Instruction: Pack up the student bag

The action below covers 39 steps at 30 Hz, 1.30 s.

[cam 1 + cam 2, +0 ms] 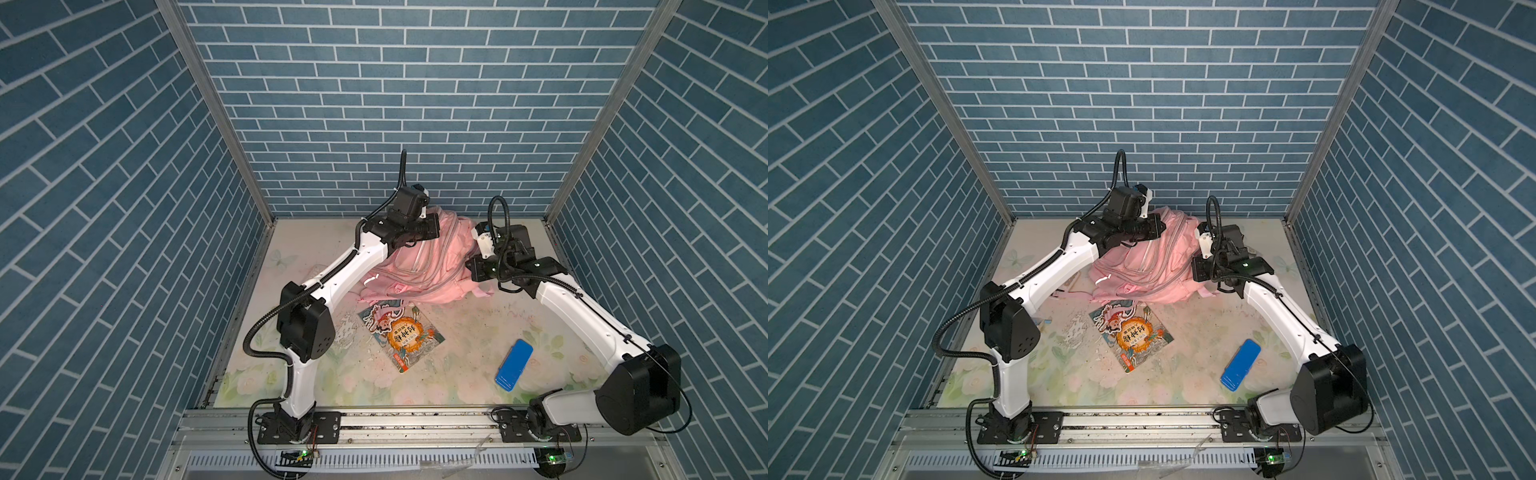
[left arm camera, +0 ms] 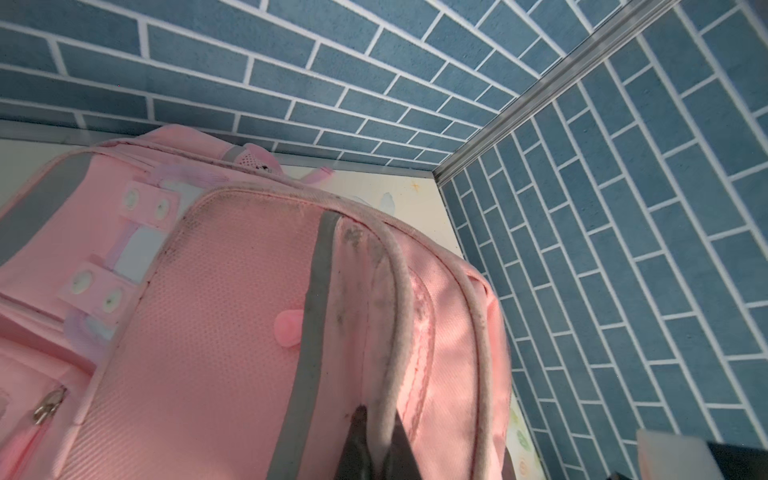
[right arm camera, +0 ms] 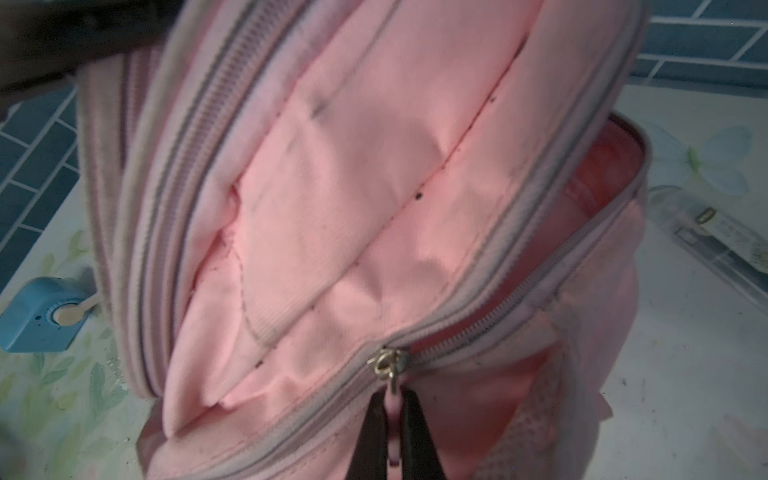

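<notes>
Blue brick walls stand around a flowery table (image 1: 478, 328), and the student bag (image 1: 419, 266) sits at its back, one pocket unzipped part way, pink lining inside. The left gripper (image 2: 376, 419) pinches the bag's edge; the right gripper (image 3: 394, 399) pinches its zipper pull (image 3: 392, 419). A book (image 1: 401, 334), its writing hard to read, and a shut blue case (image 1: 514, 364) lie nearby.

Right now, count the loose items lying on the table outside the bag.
4: a picture book in front of the student bag, a blue case right of the book, a small blue box and a clear pen pack beside the bag. Others may be hidden.
</notes>
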Each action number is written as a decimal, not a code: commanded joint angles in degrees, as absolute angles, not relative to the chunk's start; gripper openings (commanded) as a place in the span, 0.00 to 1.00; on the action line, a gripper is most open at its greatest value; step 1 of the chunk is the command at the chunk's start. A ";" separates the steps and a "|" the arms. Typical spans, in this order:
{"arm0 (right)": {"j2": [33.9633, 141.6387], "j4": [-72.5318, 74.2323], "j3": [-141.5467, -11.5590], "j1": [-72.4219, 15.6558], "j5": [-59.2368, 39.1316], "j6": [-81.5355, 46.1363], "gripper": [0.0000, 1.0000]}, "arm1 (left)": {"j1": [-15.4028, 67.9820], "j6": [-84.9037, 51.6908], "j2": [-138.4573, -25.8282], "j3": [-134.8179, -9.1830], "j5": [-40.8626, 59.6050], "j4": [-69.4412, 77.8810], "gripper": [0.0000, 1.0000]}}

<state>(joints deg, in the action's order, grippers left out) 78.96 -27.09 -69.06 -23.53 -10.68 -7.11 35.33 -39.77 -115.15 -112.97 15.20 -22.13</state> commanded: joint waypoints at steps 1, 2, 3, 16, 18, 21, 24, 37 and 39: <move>76.88 -27.63 -68.76 -24.87 -10.54 -3.78 0.00 | 34.38 -49.50 -115.14 -114.53 20.56 -6.38 0.00; 76.15 -26.69 -67.89 -25.73 -11.01 -3.57 0.00 | 34.21 -49.92 -115.22 -114.66 19.32 -5.81 0.00; 75.11 -25.33 -66.70 -27.07 -11.74 -2.96 0.00 | 34.07 -50.22 -115.37 -114.87 17.90 -5.25 0.00; 76.38 -19.38 -63.37 -36.13 -16.49 -6.39 0.00 | 36.48 -53.51 -117.63 -119.88 4.39 -4.14 0.00; 77.79 -17.07 -62.99 -37.45 -14.24 -10.75 0.00 | 36.93 -54.05 -118.02 -120.74 2.02 -4.07 0.00; 79.07 -12.44 -61.54 -39.64 -8.91 -16.87 0.00 | 37.62 -53.61 -118.56 -122.78 -1.81 -5.33 0.00; 79.23 -7.90 -60.00 -40.31 -7.66 -22.43 0.00 | 38.13 -53.04 -118.72 -124.22 -4.83 -6.17 0.00; 66.96 -7.06 -49.87 -33.61 -22.11 -8.19 0.00 | 36.90 -30.70 -118.30 -123.71 10.82 -22.23 0.00; 64.46 -5.64 -47.72 -31.13 -23.97 -6.96 0.00 | 36.75 -27.87 -118.68 -123.72 12.54 -25.28 0.00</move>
